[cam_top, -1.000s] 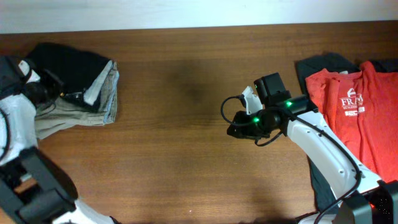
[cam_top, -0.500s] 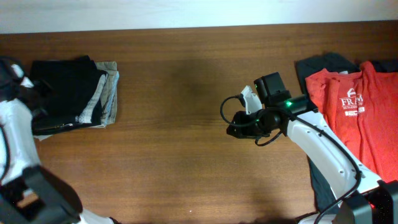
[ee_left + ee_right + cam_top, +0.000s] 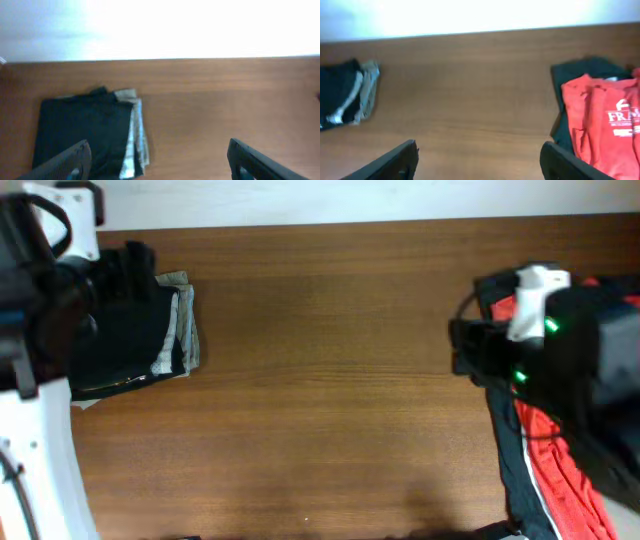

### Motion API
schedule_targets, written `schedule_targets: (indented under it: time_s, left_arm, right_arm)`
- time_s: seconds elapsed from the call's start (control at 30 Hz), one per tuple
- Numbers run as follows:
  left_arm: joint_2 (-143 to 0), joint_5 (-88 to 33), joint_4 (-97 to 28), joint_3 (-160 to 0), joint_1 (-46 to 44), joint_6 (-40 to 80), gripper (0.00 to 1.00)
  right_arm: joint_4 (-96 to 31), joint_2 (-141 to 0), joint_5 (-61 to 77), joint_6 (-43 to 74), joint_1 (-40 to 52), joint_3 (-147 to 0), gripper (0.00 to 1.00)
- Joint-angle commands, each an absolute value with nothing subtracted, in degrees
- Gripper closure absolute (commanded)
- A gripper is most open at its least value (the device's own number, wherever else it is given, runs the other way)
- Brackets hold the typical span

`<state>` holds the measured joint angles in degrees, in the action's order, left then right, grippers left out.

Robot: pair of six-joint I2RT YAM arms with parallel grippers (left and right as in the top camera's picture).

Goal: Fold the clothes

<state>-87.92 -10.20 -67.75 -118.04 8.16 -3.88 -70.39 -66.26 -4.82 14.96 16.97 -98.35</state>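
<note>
A folded stack of clothes [image 3: 135, 330] lies at the table's left end, a black garment on top of grey and beige ones. In the left wrist view the stack [image 3: 85, 130] sits below my left gripper [image 3: 159, 157], which is open and holds nothing. A red printed T-shirt [image 3: 605, 125] lies unfolded at the right end on a dark garment [image 3: 570, 75]. My right gripper [image 3: 479, 159] is open and empty, raised above bare wood to the left of the shirt. In the overhead view my right arm [image 3: 560, 340] covers much of the red shirt [image 3: 550, 470].
The brown wooden table [image 3: 330, 380] stretches between the two piles. Its far edge meets a white wall [image 3: 300, 200]. My left arm [image 3: 40, 290] looms large over the left end, near the stack.
Both grippers have opened. The left arm has let go of the folded stack and lifted away. The right arm has swung from the table's middle to over the red shirt.
</note>
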Motion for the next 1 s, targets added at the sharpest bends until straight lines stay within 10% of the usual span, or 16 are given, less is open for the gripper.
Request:
schedule_targets:
  time_s: [0.0, 0.17, 0.3, 0.97]
  left_arm:
    - [-88.53, -11.79, -74.13, -117.01, -1.52, -11.49, 0.02]
    - [-93.84, -8.51, -75.09, -116.92, -16.32, -13.17, 0.01]
    - [-102.19, -8.78, -76.42, -116.92, -17.96, -13.15, 0.01]
    - [-76.9, 19.29, -91.33, -116.92, -17.96, 10.02, 0.01]
  right_arm:
    - [-73.41, -61.69, -10.13, 17.19, 17.19, -99.07, 0.01]
    - [-83.42, -61.65, -18.41, 23.0, 9.52, -99.0, 0.01]
    - [-87.7, -74.48, 3.03, 14.33, -12.4, -99.0, 0.01]
    - [-90.72, -45.67, 17.61, 0.71, -13.1, -98.96, 0.01]
